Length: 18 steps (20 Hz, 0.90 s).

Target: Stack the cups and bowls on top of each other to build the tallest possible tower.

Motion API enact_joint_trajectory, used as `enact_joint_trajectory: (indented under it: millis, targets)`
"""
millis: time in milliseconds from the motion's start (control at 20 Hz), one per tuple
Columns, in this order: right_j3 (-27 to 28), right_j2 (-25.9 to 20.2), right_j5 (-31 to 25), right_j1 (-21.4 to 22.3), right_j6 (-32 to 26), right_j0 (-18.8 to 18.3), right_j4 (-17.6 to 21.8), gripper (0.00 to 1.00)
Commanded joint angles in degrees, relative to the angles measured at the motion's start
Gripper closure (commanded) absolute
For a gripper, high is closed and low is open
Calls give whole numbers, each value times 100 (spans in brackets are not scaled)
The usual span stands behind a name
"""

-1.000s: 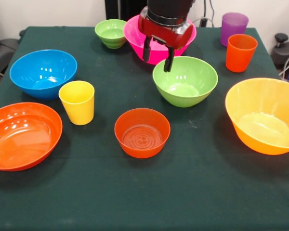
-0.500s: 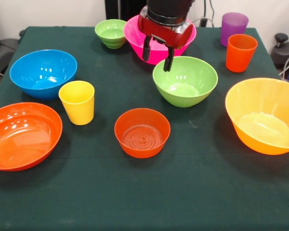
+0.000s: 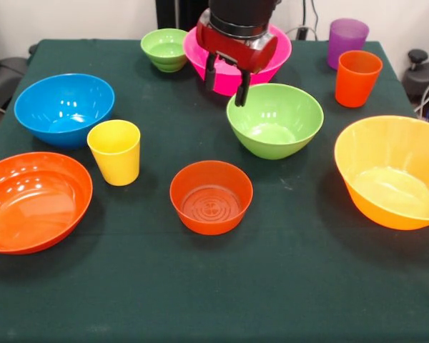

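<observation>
Front view, one item per line of stock. Gripper (image 3: 225,83): two dark fingers spread apart, nothing between them, hanging over the cloth at the near edge of the large pink bowl (image 3: 275,53) and just beside the far-left rim of the medium green bowl (image 3: 274,119).

Step in hand, by judgement: approach for a first pick; no tower stands yet, every piece sits singly on the table (image 3: 200,286).

Next move calls for lowering the fingers astride one bowl wall, most likely the medium green rim, and closing squarely so the glossy plastic does not slip.

Outlying stock:
- Small red-orange bowl (image 3: 211,196), near centre, well apart.
- Yellow cup (image 3: 115,151).
- Blue bowl (image 3: 63,108).
- Large yellow-orange bowl (image 3: 393,171).
</observation>
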<state>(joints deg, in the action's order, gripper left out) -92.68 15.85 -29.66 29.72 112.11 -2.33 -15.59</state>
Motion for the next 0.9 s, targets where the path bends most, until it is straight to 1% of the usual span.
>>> enact_joint_trajectory:
  millis: [50, 200, 600, 700, 900]
  targets:
    - [222, -690, 0, -391, 151, -155, 339, 0]
    - [124, -763, 218, -434, 146, -166, 368, 0]
    - [58, -893, 395, -514, 61, -218, 415, 0]
    - [44, -936, 472, -564, 92, -196, 400, 0]
    - [47, -899, 511, -599, 215, -32, 401, 0]
